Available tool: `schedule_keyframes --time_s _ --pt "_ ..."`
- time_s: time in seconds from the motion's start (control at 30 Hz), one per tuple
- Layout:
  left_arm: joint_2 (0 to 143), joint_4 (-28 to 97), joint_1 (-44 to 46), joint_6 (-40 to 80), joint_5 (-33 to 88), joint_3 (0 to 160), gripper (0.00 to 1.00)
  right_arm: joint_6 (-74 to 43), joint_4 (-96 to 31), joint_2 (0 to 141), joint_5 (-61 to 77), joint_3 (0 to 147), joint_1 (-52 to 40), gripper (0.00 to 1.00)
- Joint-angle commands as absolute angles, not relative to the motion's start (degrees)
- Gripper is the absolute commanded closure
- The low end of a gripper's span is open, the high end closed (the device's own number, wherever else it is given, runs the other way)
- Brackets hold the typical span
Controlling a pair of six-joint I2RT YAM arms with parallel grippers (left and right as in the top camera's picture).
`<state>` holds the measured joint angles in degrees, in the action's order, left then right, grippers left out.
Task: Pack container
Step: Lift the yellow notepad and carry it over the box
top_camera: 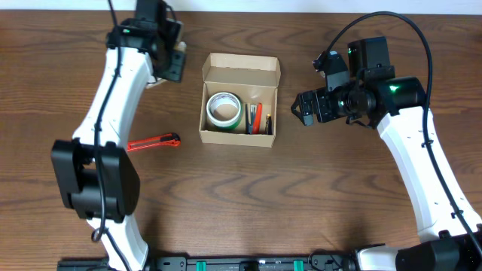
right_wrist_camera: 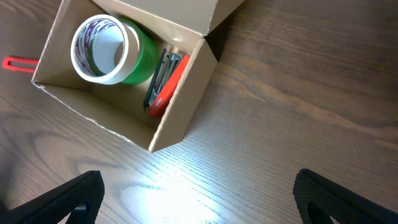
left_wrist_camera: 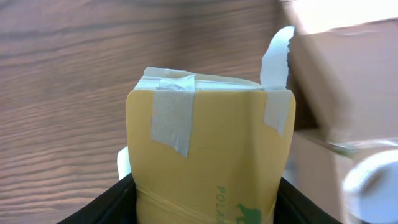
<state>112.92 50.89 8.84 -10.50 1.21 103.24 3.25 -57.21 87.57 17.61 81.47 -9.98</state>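
Yellow taped packet (left_wrist_camera: pixel 211 155) lettered "POLA", plain cardboard container (top_camera: pixel 242 65) beside

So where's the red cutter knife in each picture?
Overhead: the red plastic utility knife lies left of the open tan cardboard box.
Left wrist: not in it; a yellow taped packet fills the view.
Right wrist: only its red end peeks in at the left edge.
Shared landmark: the cardboard box, in all three.
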Motion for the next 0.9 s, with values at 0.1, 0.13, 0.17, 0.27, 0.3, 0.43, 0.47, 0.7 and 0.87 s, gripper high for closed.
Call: schedule_keyframes --time_s 0.1,0.13,0.17,0.27,0.3,0.43,0.47,0.7,0.87 --pt "102.9 52.3 16.7 -4.9 0.3 104.7 0.46 3.9 -57.2 86.6 18.2 81.6 -9.8 0.01" --pt "102.3 52.3 18.1 -3.9 -0.2 104.7 0.47 3.9 -57.2 86.6 18.2 81.6 -9.8 0.01" --pt "102.2 52.3 19.5 -3.1 -0.8 104.7 0.46 3.9 -57.2 86.6 18.2 81.6 -9.8 0.01" --pt "103.2 52.5 24.8 0.1 -2.5 104.6 0.46 3.9 -57.2 86.6 18.2 81.6 -9.8 0.01" --pt "103.7 52.5 25.7 0.8 -3.1 104.6 0.46 3.9 -57.2 86.6 18.2 81.6 -9.8 0.01" --pt "107.0 52.5 31.0 3.6 -11.8 104.6 0.46 3.9 -57.2 86.6 18.2 81.6 -9.8 0.01" --pt "107.7 52.5 31.8 4.0 -12.9 104.6 0.46 3.9 -57.2 86.6 18.2 81.6 -9.8 0.01" --pt "113.5 52.5 34.0 7.4 -15.2 104.2 0.48 3.9 -57.2 86.6 18.2 81.6 -9.8 0.01" --pt "116.4 52.7 34.1 8.9 -16.2 104.2 0.51 3.9 -57.2 86.6 18.2 81.6 -9.8 0.01"
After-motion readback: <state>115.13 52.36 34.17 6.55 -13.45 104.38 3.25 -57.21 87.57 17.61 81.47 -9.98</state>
